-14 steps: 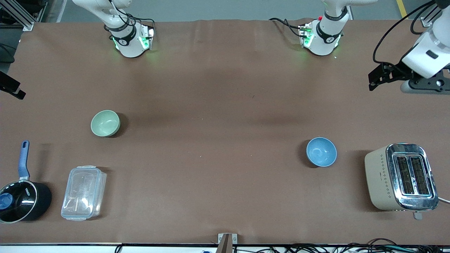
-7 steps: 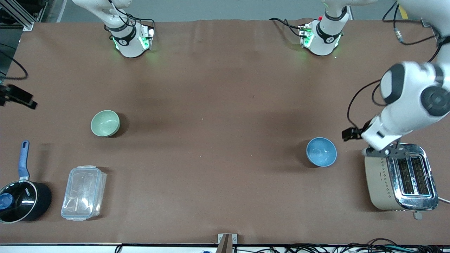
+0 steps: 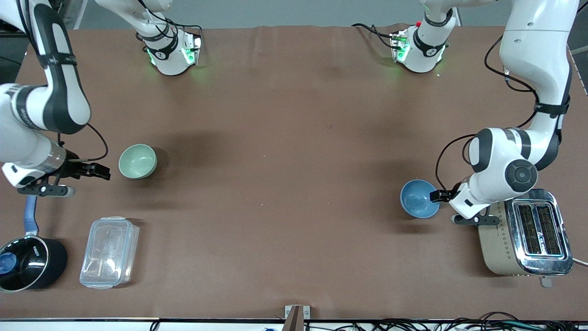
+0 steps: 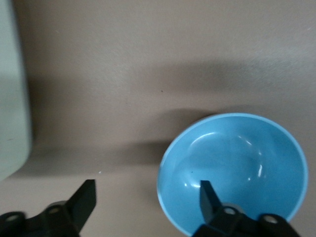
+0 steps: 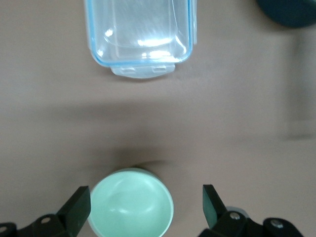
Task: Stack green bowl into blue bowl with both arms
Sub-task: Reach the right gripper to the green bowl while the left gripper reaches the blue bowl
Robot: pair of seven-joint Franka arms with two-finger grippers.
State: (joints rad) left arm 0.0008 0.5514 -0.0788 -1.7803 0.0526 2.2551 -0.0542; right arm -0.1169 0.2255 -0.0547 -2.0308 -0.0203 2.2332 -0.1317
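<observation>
The green bowl (image 3: 138, 161) sits upright on the brown table toward the right arm's end. The blue bowl (image 3: 418, 198) sits upright toward the left arm's end, beside the toaster. My right gripper (image 3: 98, 171) is open and empty, still well above the table, just beside the green bowl. In the right wrist view the green bowl (image 5: 131, 206) shows between its spread fingers (image 5: 79, 204). My left gripper (image 3: 437, 196) is open and empty at the blue bowl's rim on the toaster side. In the left wrist view one finger (image 4: 208, 195) is over the blue bowl (image 4: 237, 163), the other outside it.
A cream and chrome toaster (image 3: 523, 232) stands close to the left arm's wrist. A clear plastic lidded box (image 3: 109, 252) and a black saucepan with a blue handle (image 3: 27, 259) lie nearer the front camera than the green bowl. The box also shows in the right wrist view (image 5: 140, 37).
Both arms have swung in from the table's ends and come down. The left gripper has reached the blue bowl's rim and the right gripper has come beside the green bowl. The bowls have not moved.
</observation>
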